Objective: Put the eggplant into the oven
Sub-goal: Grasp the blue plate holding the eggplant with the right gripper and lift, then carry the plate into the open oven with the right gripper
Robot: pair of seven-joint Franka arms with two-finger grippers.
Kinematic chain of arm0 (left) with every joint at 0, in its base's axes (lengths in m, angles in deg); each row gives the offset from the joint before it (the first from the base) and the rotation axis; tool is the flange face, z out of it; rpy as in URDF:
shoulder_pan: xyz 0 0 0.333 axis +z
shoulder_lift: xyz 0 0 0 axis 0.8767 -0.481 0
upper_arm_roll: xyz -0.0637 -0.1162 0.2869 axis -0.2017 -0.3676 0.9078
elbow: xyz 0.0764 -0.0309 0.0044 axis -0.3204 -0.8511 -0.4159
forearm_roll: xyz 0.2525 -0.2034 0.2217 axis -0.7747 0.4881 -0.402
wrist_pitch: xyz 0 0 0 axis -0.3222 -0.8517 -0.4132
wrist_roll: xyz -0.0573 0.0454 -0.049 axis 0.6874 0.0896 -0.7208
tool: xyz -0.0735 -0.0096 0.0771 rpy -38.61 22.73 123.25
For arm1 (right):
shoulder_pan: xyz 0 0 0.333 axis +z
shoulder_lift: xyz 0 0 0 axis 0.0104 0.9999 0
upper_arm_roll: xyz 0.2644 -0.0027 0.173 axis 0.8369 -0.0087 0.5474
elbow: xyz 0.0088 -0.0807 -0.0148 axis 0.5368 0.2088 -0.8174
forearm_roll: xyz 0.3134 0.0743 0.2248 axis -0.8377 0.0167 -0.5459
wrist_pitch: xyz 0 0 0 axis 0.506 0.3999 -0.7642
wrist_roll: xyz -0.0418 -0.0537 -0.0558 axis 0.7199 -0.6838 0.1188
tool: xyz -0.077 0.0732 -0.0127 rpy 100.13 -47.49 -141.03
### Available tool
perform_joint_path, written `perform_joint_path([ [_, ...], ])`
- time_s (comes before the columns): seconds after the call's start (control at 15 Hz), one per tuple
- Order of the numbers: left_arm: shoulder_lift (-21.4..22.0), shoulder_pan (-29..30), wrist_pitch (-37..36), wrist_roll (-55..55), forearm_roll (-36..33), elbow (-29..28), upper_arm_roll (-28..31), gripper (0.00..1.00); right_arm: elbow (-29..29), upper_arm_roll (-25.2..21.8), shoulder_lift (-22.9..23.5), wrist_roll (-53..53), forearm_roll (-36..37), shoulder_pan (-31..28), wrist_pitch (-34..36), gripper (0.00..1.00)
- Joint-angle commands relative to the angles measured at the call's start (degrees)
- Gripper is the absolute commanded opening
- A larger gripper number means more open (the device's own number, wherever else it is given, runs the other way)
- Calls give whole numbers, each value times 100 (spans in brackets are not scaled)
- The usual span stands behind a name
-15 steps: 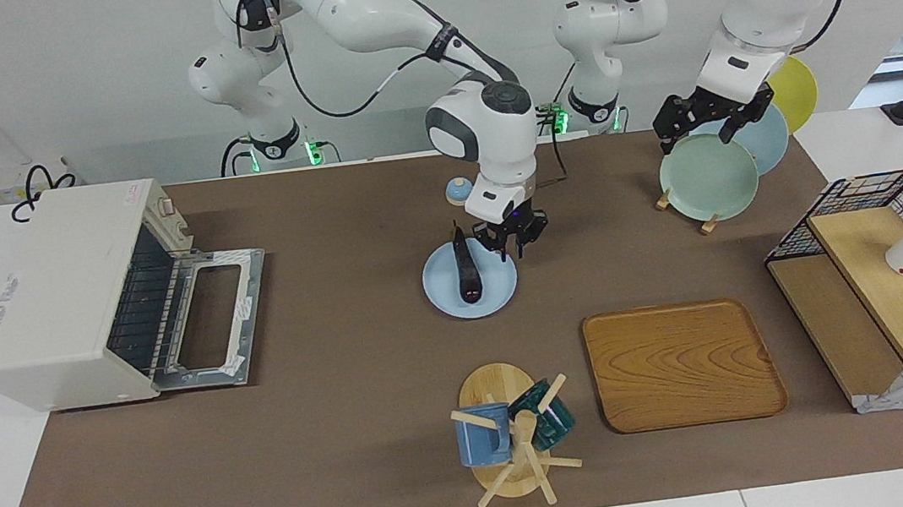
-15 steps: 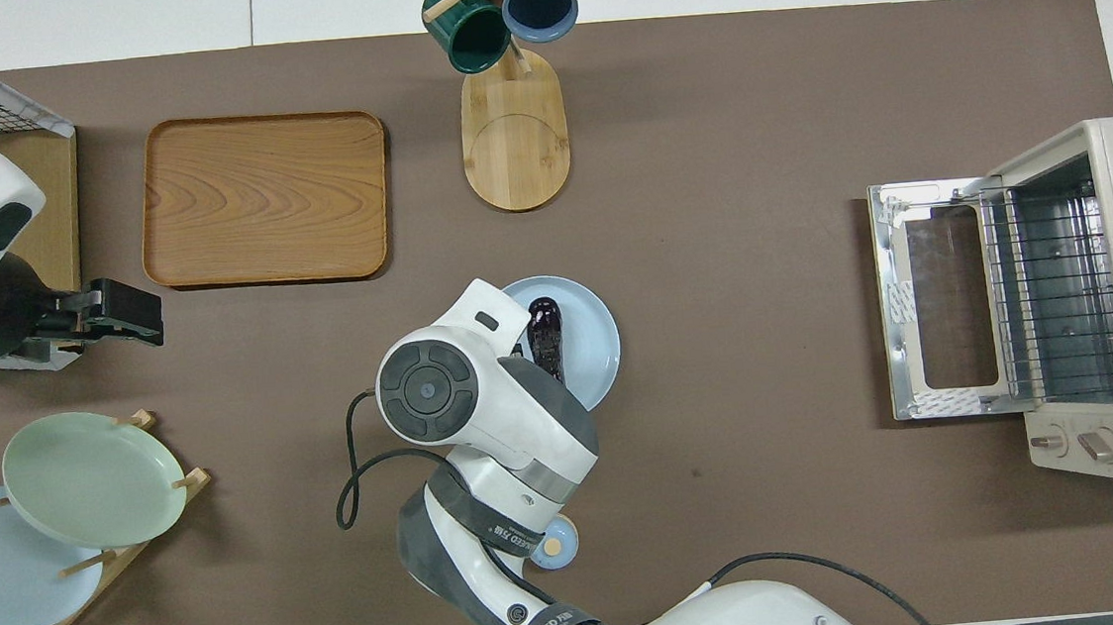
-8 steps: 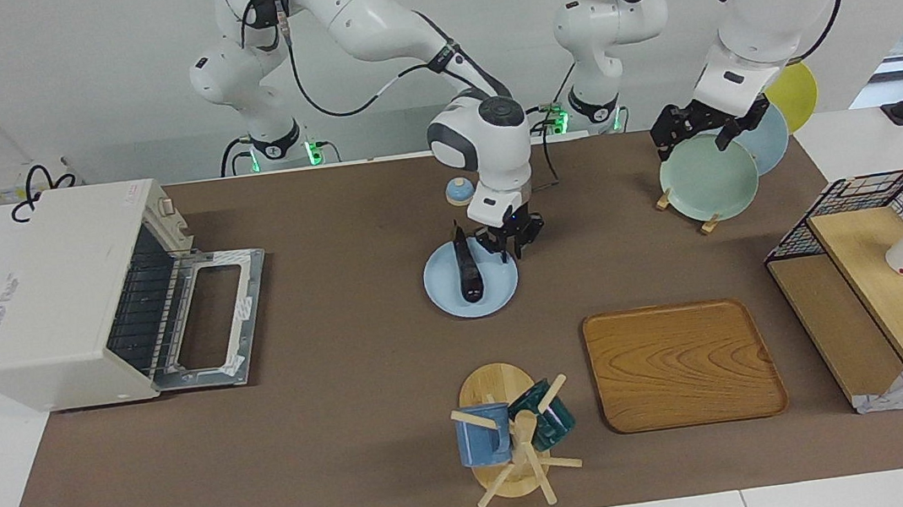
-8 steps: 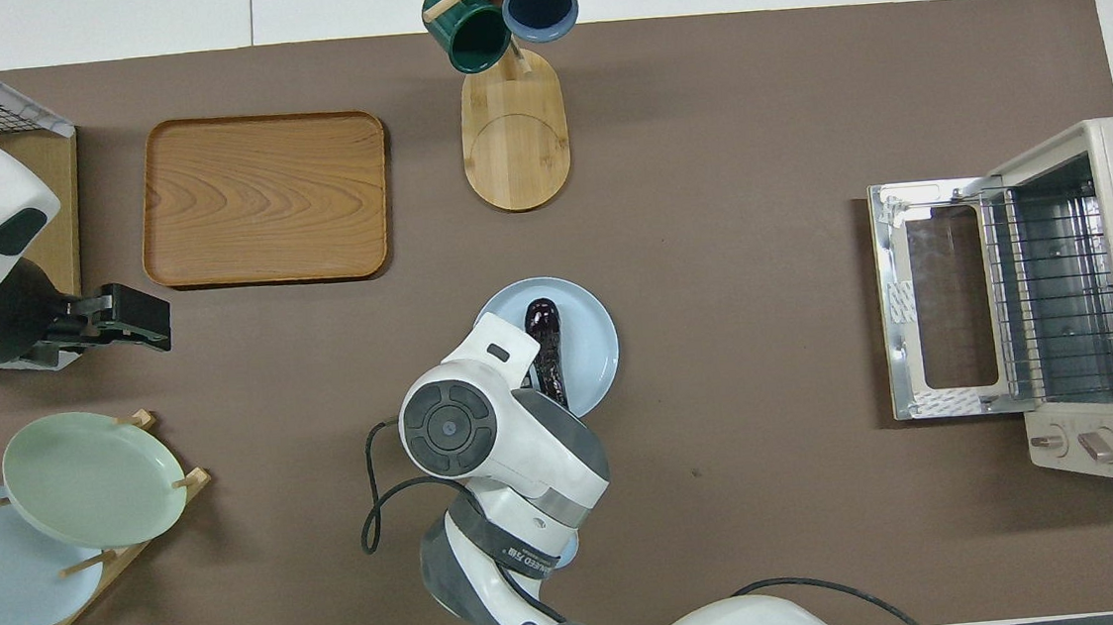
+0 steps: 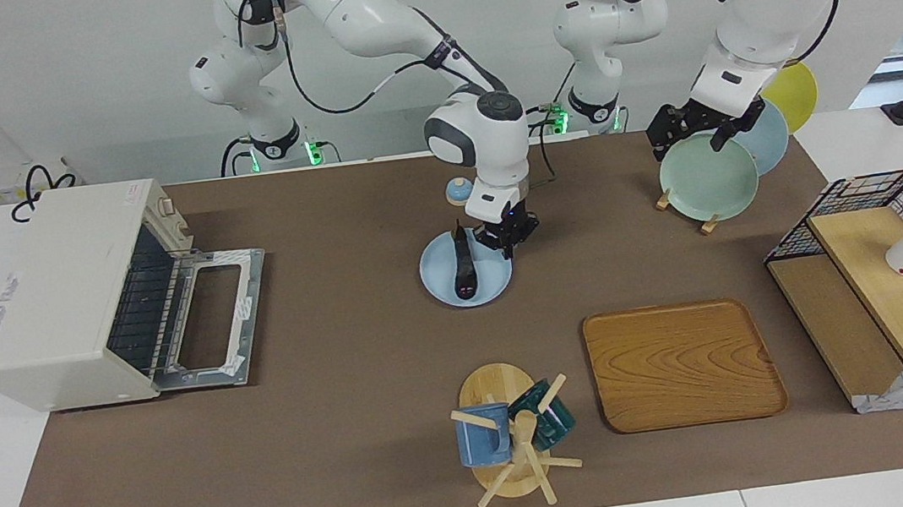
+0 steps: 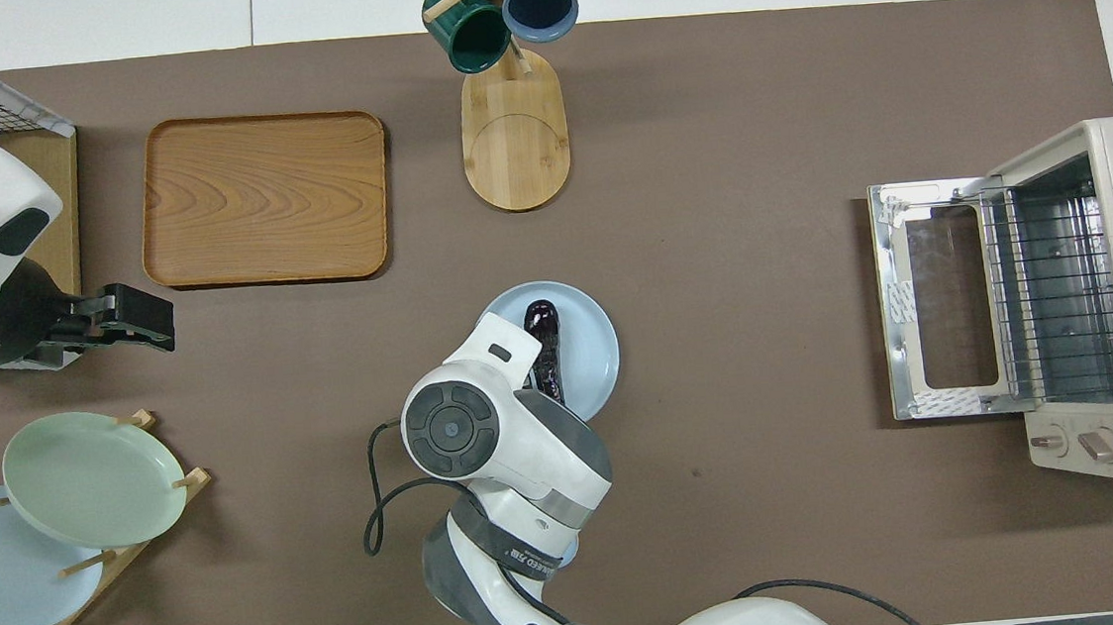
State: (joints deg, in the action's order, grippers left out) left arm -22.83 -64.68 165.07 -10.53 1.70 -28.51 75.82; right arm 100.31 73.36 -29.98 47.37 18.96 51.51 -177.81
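In the facing view the eggplant [image 5: 463, 265] is lying lengthwise on a pale blue plate [image 5: 466, 269] at the middle of the table, its stem end pointing toward the robots. The right gripper [image 5: 506, 239] is sitting over the plate's right-hand rim in this view, just beside the eggplant, with its fingertips pressed together; it seems to be pinching that rim (whether metal is truly meeting the plate is hard to say), so I judge the plan to be carrying plate and eggplant as one. The oven [image 5: 78, 296] is standing at the right arm's end of the table with its door [image 5: 208, 315] lying open and flat, ready to receive. The left gripper [image 5: 701, 127] is hanging spread and empty over the plate rack [image 5: 706, 173], waiting.

In the overhead view the right arm's wrist is covering the right gripper entirely, so only the farther part of the eggplant [image 6: 547, 348] is showing on the plate [image 6: 591, 349]. The left gripper [image 6: 135, 316] is staying spread near a wooden tray [image 6: 264, 198]. The oven [image 6: 1082, 301] is showing its wire shelf bare, well apart from the plate.
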Motion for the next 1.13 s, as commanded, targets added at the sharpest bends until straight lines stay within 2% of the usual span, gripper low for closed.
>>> perform_joint_path([
  [0.0,76,70,63,-66,101,-109,3,100,-329,4,-99,253,371,-29,910,0],
  [0.27,41,228,54,-31,101,-30,-128,100,-471,-22,-169,395,906,-21,1939,0],
  [0.53,41,255,72,-22,92,-39,-146,100,2,-49,-915,630,1049,-520,2310,0],
  [0.86,32,264,89,-57,48,-39,-155,100,810,-49,-1934,1669,1066,-1820,2583,0],
  [1.06,32,343,89,-48,40,-39,-243,100,1172,-49,-2086,1748,1066,-2514,2522,0],
])
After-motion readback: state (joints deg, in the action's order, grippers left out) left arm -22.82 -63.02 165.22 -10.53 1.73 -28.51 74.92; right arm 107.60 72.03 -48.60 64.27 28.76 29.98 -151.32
